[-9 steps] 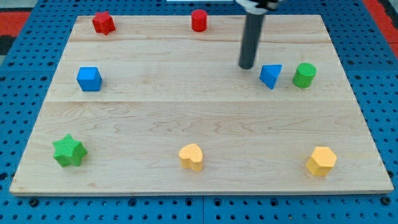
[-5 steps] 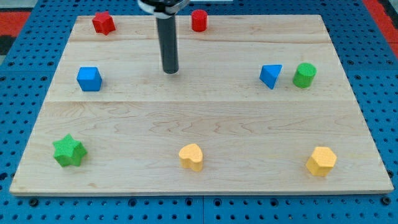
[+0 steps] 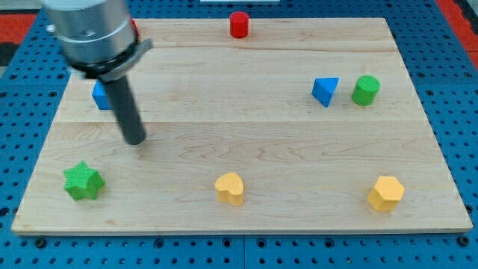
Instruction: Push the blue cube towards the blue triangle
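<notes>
My tip (image 3: 135, 140) sits on the wooden surface (image 3: 246, 157) just below and to the right of the blue cube (image 3: 99, 96), roughly at the cube's five o'clock, and clear of it. The cube is half hidden behind the rod, up near the surface's left edge. No fingers on this rig, just the bare rod, so nothing is apart, together or clamped.

The target, the blue triangle (image 3: 325, 91), is well away at the cube's three o'clock, with a green cylinder (image 3: 365, 90) just beside it on the far side.

Here's the catch: the tip is on the wrong flank. For a clean push it wants to be at the cube's nine o'clock, so I'd judge the next move is a loop under the cube, passing its six o'clock without clipping it, then up to the left face.

Contact should land mid-face; off-centre and the cube will likely spin and drift. The lane towards three o'clock looks open: the red cylinder (image 3: 238, 25) sits well above it, the green star (image 3: 82, 181) and yellow blocks (image 3: 230, 188) well below.
</notes>
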Available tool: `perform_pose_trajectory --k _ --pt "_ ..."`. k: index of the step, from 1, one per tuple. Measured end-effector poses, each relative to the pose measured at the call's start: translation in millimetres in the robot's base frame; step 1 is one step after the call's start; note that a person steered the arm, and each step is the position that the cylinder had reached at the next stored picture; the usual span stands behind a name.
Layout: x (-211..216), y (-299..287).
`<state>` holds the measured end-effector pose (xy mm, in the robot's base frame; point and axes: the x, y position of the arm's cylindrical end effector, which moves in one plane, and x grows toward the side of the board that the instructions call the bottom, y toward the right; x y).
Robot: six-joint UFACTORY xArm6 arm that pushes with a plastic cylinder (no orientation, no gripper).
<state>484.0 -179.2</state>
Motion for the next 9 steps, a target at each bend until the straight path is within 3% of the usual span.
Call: perform_pose_trajectory --k 1,2,3,4,7,9 --pt "5.2 -60.8" --pt "-26.4 -103.1" --pt "-65.4 -101.4" --pt "-70.4 -53.7" --pt "-103.7 -22.9" --pt "-104.4 70.6"
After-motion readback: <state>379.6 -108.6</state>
